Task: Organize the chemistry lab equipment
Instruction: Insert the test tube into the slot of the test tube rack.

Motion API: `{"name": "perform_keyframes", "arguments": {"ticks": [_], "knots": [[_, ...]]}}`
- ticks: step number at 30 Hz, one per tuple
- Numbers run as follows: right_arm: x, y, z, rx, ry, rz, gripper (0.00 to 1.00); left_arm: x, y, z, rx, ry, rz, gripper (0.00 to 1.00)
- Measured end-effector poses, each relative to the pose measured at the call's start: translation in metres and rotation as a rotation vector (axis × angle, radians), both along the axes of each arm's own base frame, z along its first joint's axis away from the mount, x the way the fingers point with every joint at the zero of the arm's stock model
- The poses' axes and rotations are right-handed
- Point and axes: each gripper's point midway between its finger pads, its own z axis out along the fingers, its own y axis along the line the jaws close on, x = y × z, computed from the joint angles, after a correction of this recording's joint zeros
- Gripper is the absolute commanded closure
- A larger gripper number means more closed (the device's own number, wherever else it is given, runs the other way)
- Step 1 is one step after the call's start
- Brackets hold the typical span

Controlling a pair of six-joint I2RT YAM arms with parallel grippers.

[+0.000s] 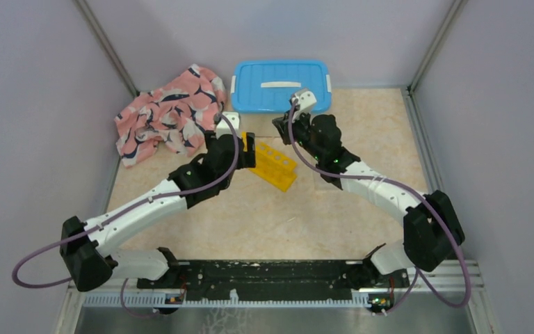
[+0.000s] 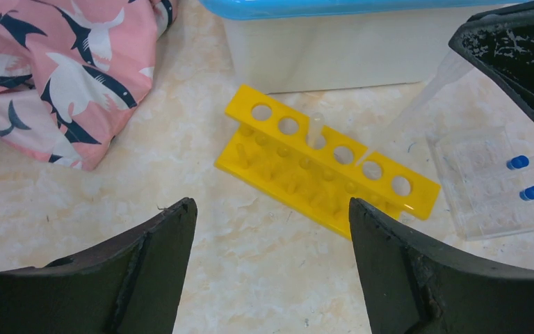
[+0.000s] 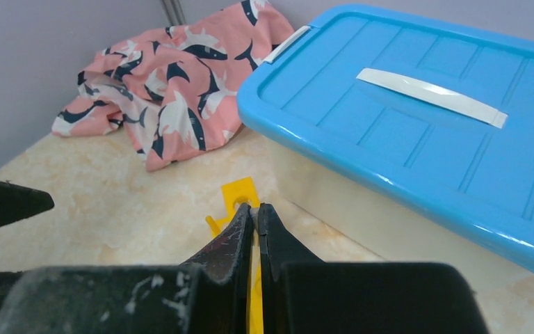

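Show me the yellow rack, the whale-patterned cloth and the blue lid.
yellow rack [image 2: 320, 188], left wrist view, lower tier
whale-patterned cloth [image 1: 167, 115], top view, middle folds
blue lid [image 3: 389, 132], right wrist view, flat top

1 long yellow plastic rack [image 2: 320, 188], six round holes in a row along its top plate, lower shelf w/ matching dimples underneath. Stands upright on the marbled tabletop [image 2: 250, 278], set diagonally, approx mid-table toward the far side. One thin clear tube [image 2: 316, 126] stands near-vertical in the 3rd hole from the rack's left end as seen from the left wrist cam, top poking above the plate. Just past the rack's right end, near but not touching: a clear flat plastic tray [image 2: 473, 163] w/ blue-capped clear tubes [image 2: 519, 162] lying across it. Four blue caps visible at the frame edge; tube bodies too faint to make out.
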Motion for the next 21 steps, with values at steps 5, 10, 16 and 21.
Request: {"name": "perform_keyframes", "arguments": {"ticks": [5, 10, 16, 21], "knots": [[0.002, 0.013, -0.008, -0.06, -0.052, 0.002, 1.0, 0.005, 0.015, -0.005, -0.028, 0.013, 0.025, 0.12], [0.01, 0.013, -0.006, -0.088, -0.107, -0.025, 1.0, 0.008, 0.019, -0.006, -0.051, 0.012, 0.03, 0.11], [0.017, 0.013, -0.005, -0.095, -0.146, -0.049, 1.0, 0.01, 0.02, -0.01, -0.058, 0.015, 0.031, 0.11], [0.017, 0.021, -0.017, -0.113, -0.13, -0.04, 1.0, 0.012, 0.023, -0.01, -0.064, 0.011, 0.037, 0.1]]}}
